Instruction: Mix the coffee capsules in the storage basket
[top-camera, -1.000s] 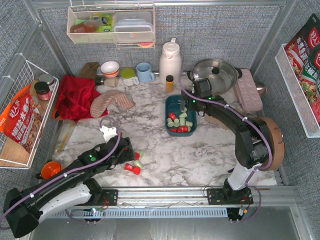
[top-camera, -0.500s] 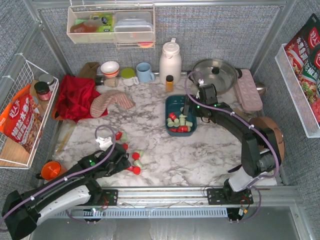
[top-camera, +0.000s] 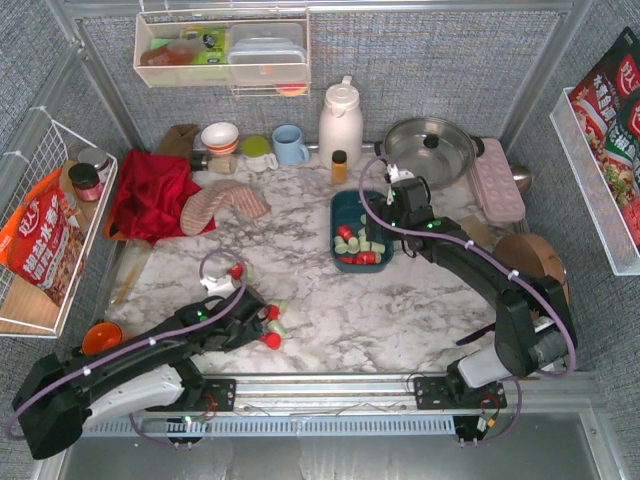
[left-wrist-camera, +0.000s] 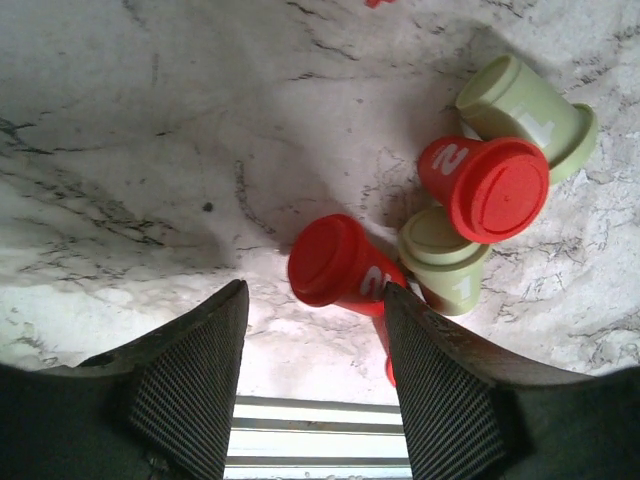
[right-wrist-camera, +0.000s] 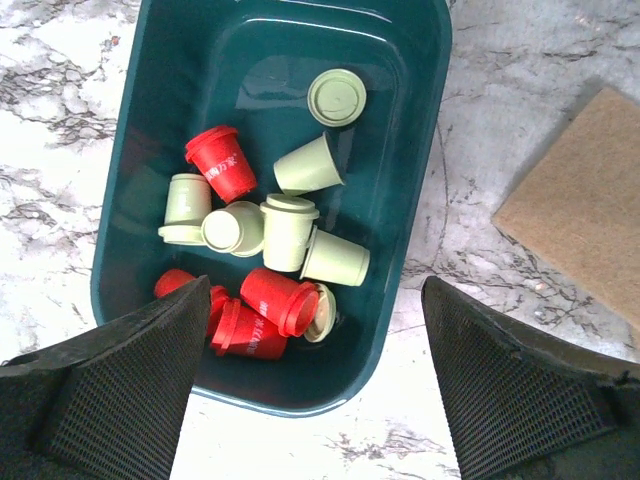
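Observation:
The dark teal storage basket (top-camera: 341, 203) stands on the marble right of centre and holds several red and pale green coffee capsules (top-camera: 357, 245). It fills the right wrist view (right-wrist-camera: 420, 120), its capsules (right-wrist-camera: 270, 240) piled at its near end. My right gripper (top-camera: 390, 220) hovers over its right side, open and empty (right-wrist-camera: 315, 290). Loose capsules (top-camera: 272, 325) lie at the front left. My left gripper (top-camera: 252, 322) is open beside them. In the left wrist view (left-wrist-camera: 315, 292), a red capsule (left-wrist-camera: 335, 262) lies on its side just ahead of the right finger.
Two more capsules (top-camera: 240, 271) lie behind my left arm. A white thermos (top-camera: 340, 120), an amber bottle (top-camera: 339, 166) and a steel pan (top-camera: 430, 145) stand behind the basket. A brown board (right-wrist-camera: 580, 200) lies right of it. A red cloth (top-camera: 150, 195) is at back left.
My right gripper has edged forward over the basket. My left gripper drew back, uncovering two capsules behind it, then returned to the loose capsules.

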